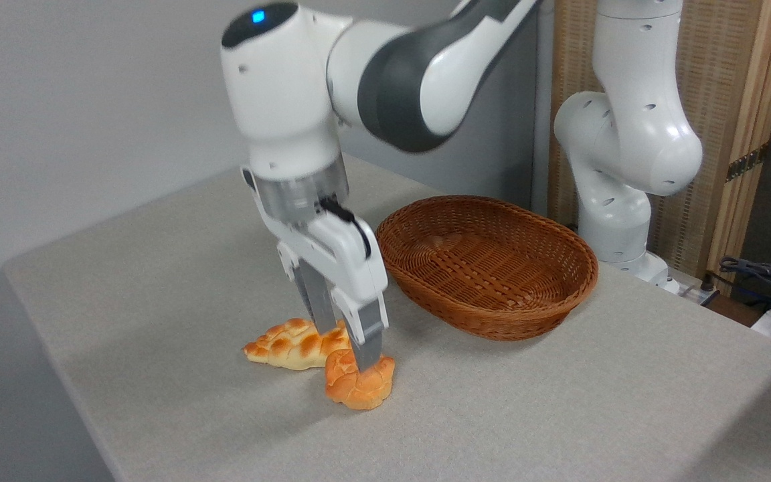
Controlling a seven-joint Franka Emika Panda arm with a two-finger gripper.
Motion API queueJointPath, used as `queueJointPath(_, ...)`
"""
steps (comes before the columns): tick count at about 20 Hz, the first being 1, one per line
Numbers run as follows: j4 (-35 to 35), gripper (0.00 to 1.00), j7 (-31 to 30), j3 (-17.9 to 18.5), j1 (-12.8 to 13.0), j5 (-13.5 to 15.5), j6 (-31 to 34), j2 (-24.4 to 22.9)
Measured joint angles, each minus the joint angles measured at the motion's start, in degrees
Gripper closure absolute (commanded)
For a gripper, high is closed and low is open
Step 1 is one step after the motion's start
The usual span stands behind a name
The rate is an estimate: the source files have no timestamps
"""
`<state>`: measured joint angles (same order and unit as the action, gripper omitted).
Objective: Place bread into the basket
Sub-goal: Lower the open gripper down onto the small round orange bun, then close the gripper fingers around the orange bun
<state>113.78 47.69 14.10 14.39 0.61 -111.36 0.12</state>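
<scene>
Nearest the camera sits the bread [359, 387], a small knotted bun on the grey table [559, 402], touching or just beside a longer braided loaf [292, 345] behind it. The gripper [352, 351] stands down over the bun with its fingers spread, one finger at the bun's top and the other behind, in the air over the loaf's right end; whether they press the crust I cannot tell. The bun looks light, and its glossy, lumpy crust could slip or roll under narrow pads, so a hold across its middle, low on the sides, seems safest. The basket [546, 301] waits empty to the right, near but apart.
</scene>
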Motion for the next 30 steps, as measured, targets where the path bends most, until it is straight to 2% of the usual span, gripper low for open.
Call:
queueJointPath(12,1.48,0.02,1.24,0.0,-0.9,0.0,-2.16,2.99)
queueJointPath(15,1.57,0.4,1.26,-0.01,-0.9,0.0,-2.21,3.25)
queueJointPath(16,1.58,0.49,1.36,-0.01,-0.9,0.0,-2.21,3.32)
queueJointPath(18,1.61,0.57,1.67,-0.02,-0.9,0.0,-2.21,3.44)
queueJointPath(30,1.7,0.57,2.15,-0.07,-0.89,0.0,-2.21,3.67)
